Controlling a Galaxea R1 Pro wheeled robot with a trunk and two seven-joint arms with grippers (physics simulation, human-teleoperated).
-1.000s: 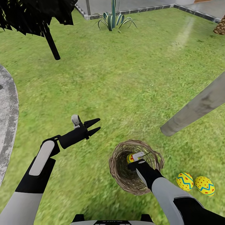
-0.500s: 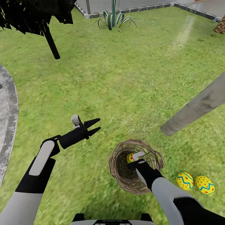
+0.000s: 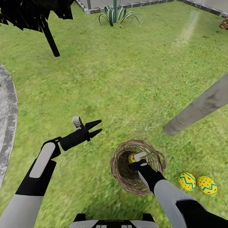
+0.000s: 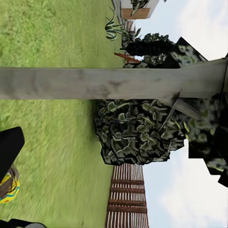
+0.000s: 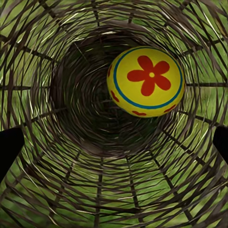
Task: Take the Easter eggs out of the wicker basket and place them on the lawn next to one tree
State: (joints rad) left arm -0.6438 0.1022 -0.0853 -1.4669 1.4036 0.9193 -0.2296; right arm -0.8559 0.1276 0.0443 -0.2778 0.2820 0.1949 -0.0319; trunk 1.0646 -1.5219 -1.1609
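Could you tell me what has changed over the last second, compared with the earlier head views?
Little has changed. The whole head view has shifted slightly, so the camera moved, not the things. The right gripper is still down inside the wicker basket, near the last egg, which it has not grasped. The left gripper still hovers open over the lawn. Two eggs still lie on the grass near the tree trunk.
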